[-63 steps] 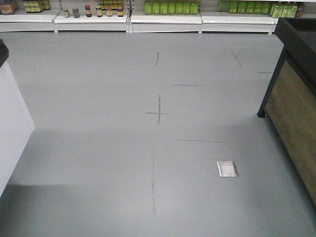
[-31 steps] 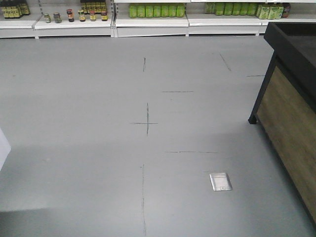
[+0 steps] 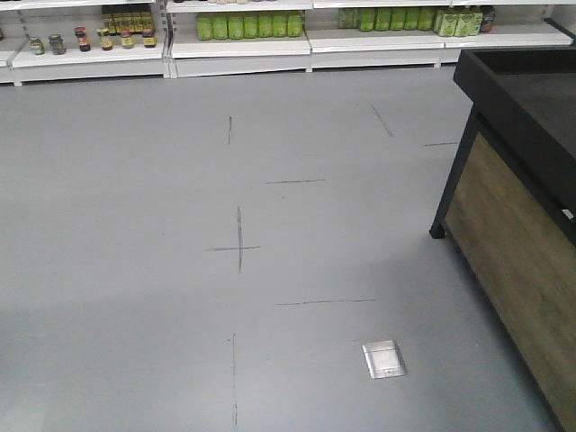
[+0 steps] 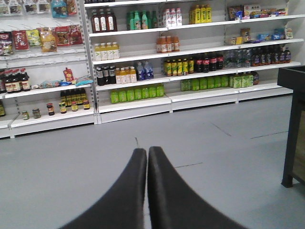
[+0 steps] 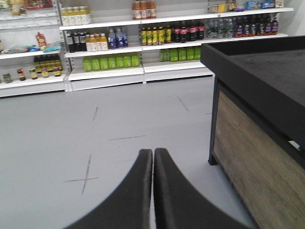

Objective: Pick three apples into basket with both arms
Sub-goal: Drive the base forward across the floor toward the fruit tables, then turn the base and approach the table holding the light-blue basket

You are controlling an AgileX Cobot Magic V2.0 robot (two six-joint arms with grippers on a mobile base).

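Left gripper (image 4: 147, 150) clenched, fingers pressed together with nothing between them, over grey floor (image 4: 57, 157) and facing store shelves (image 4: 133, 102); right gripper (image 5: 153, 151) likewise clamped on nothing, black wood-panelled stand (image 5: 257, 109) to its right; front view shows floor with dark cross mark (image 3: 238, 247), metal floor plate (image 3: 384, 358), green bottles (image 3: 250, 25) on far shelf; apples and basket in no view, so where they lie relative to either gripper cannot be told.

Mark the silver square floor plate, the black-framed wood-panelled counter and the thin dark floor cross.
silver square floor plate (image 3: 384, 358): front view, its centre.
black-framed wood-panelled counter (image 3: 513, 261): front view, wooden side panel.
thin dark floor cross (image 3: 239, 247): front view, where its lines meet.
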